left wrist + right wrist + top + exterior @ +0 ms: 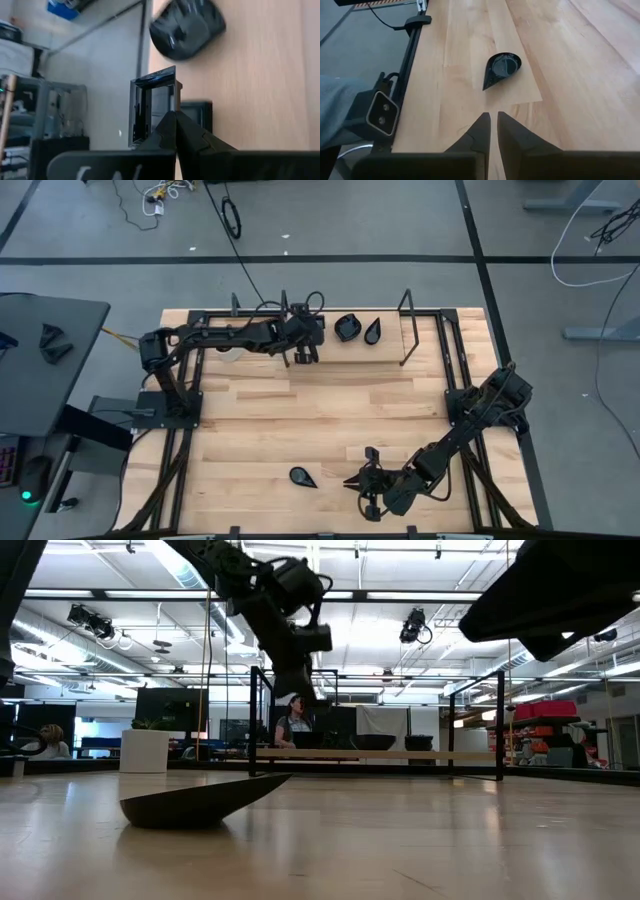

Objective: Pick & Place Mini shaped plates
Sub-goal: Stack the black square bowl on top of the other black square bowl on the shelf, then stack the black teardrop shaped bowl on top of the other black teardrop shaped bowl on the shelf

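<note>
Several glossy black mini plates show. A rounded one (347, 328) (187, 27) and a teardrop one (372, 331) lie flat near the table's far edge. Another teardrop plate (301, 477) (501, 70) (200, 805) lies flat near the front edge. My left gripper (303, 358) (175, 114) hangs above the far part of the table, left of the rounded plate, shut on a small square plate (152, 107). My right gripper (355, 482) (493, 116) is low over the table, right of the near teardrop plate, its fingers a narrow gap apart with nothing between them. My left gripper pinches one side wall (173, 100) of the square plate between its two fingertips. The fingers slant down from the table's left side. The plate stands on edge beyond the fingertips, its hollow facing sideways, lifted clear of the table.
A black metal frame runs round the table, with upright posts (405, 330) at the far edge. A small camera block (380, 115) sits on the rail at the near edge. Beyond the table stand a white planter (145, 748) and a seated person (295, 725). Bare wood lies in the middle.
</note>
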You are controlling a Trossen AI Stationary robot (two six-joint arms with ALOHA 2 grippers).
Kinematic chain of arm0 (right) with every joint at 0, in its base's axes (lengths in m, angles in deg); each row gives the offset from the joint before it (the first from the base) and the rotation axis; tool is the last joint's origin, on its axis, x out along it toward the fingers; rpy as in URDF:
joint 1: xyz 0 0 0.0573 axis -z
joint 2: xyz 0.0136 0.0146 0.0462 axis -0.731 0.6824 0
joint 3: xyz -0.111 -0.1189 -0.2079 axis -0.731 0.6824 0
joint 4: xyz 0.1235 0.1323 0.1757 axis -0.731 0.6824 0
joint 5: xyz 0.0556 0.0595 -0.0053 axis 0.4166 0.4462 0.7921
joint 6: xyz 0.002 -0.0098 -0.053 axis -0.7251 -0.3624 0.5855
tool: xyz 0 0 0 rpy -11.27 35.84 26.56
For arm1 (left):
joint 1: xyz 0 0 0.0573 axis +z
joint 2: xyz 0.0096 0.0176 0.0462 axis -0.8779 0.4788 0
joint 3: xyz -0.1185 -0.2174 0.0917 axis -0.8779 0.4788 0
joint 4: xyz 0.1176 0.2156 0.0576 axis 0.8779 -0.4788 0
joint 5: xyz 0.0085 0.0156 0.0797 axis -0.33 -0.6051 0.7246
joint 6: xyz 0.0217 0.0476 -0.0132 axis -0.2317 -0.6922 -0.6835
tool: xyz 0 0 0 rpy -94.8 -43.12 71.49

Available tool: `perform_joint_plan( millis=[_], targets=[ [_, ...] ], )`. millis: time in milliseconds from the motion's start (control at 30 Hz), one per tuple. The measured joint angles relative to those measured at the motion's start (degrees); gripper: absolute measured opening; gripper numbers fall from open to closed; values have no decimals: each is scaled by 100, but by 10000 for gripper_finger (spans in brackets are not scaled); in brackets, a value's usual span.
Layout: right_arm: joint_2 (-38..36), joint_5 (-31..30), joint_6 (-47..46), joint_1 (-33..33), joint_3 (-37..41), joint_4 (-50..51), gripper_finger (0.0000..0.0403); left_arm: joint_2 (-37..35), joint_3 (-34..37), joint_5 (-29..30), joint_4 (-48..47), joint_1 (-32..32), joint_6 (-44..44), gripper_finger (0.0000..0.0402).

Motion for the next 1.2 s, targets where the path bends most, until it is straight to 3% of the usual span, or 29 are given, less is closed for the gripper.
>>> perform_joint_plan(
  millis=[633, 833, 1200],
  targets=[
    [-1, 0, -44, 15, 0, -41, 39, 514, 2, 16, -38, 223, 7, 9],
    [-1, 2, -43, 15, 0, -43, 39, 514, 2, 306, -85, 221, 11, 14],
    [-1, 0, -43, 15, -2, -43, 39, 508, 2, 300, -112, 183, 162, 133]
  ],
)
